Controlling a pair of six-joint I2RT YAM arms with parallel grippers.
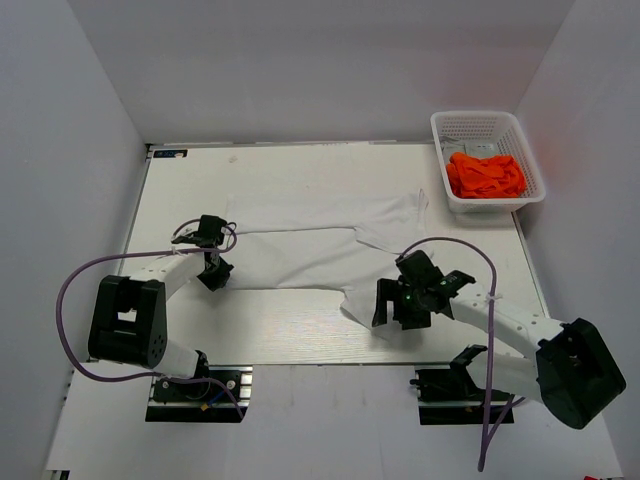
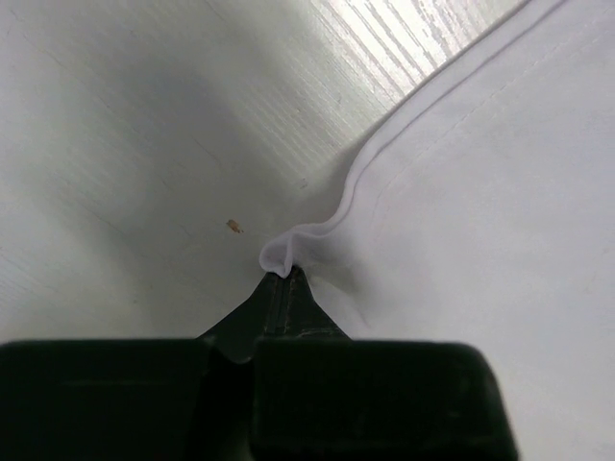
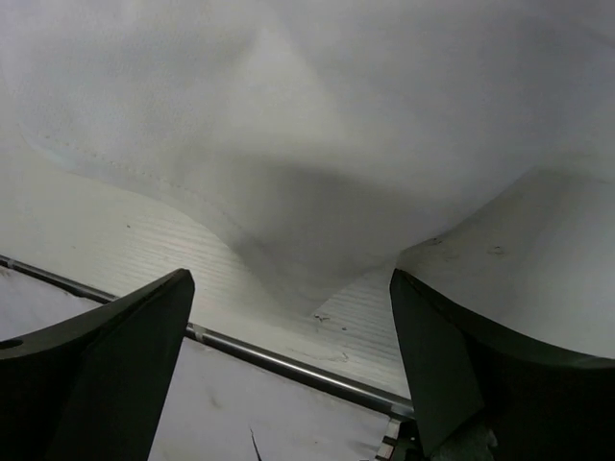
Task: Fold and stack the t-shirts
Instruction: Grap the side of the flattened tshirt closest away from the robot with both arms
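The white t-shirt [image 1: 320, 245] lies spread across the middle of the table, with one sleeve toward the near right. My left gripper [image 1: 213, 270] is at the shirt's left edge. In the left wrist view it [image 2: 285, 273] is shut on a small raised fold of the white t-shirt's hem [image 2: 461, 221]. My right gripper [image 1: 400, 306] is at the shirt's near right sleeve. In the right wrist view it [image 3: 291, 283] is open, with the white t-shirt [image 3: 317, 125] just ahead of the fingers and nothing between them. The orange t-shirt [image 1: 485, 175] lies crumpled in the basket.
A white plastic lattice basket [image 1: 446, 128] stands at the far right corner of the table. The table's near edge, with a metal strip [image 3: 279, 360], runs just under my right gripper. White walls enclose the table on the left, back and right.
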